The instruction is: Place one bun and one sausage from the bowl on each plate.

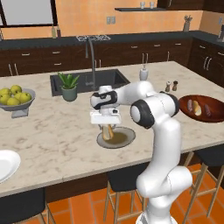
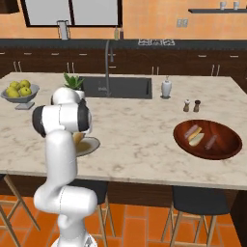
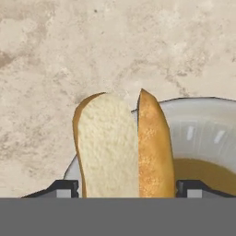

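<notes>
The hand is pinching the bun just above the plate near the table's front edge, so it should go down straight and let the bun go only when it rests flat inside the rim.

My arm is glossy white all over, built from fat rounded segments that swell at each joint like stacked capsules. Where the segments meet, dark charcoal rings and round dark caps show, the biggest a black disc with a grey centre at my elbow. The same dark band wraps the joint in the right base view, between two white shells. My hand is a flat white block with a small dark slot on its face, under a white wrist with a black collar. My fingertips are small, dark and squared, with pale grey insets.
</notes>
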